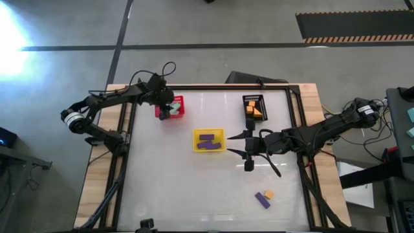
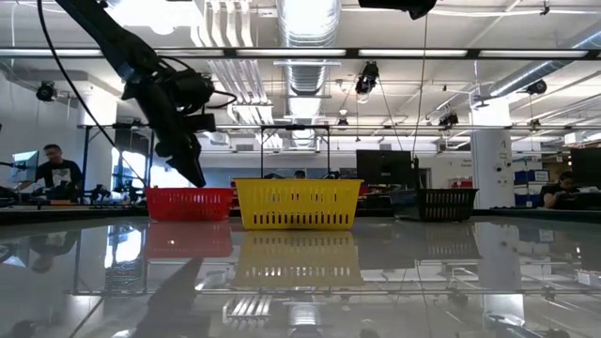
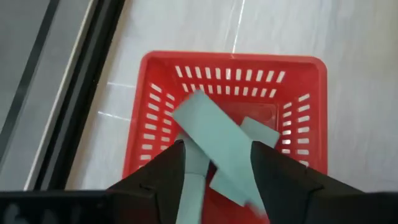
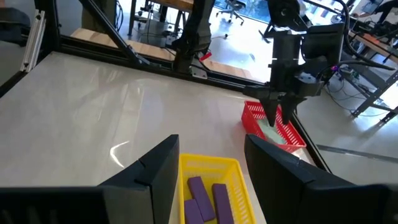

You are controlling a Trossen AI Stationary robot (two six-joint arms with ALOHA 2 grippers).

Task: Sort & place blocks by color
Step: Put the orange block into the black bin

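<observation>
The blocks are spread over several places. Teal-green blocks [image 3: 214, 140] lie in the red basket [image 1: 176, 107] near the far left of the table, and one long teal bar sits tilted between the fingers of the left gripper [image 3: 217, 171], which hangs just above this basket. The fingers [image 3: 165, 171] stand a little apart on both sides of the bar; I cannot tell if they press it or have let it go. Purple blocks [image 1: 209, 141] lie in the yellow basket [image 1: 196, 134] at the middle of the table. Orange blocks [image 1: 253, 111] lie in the black basket [image 1: 253, 99], at the far right. One purple block [image 1: 261, 199] and a small orange block [image 1: 269, 193] rest just beside each other on the table [image 1: 168, 181], at the near right. The right gripper [image 1: 240, 145] is between the yellow basket and the black basket, its fingers part open and holding nothing.
</observation>
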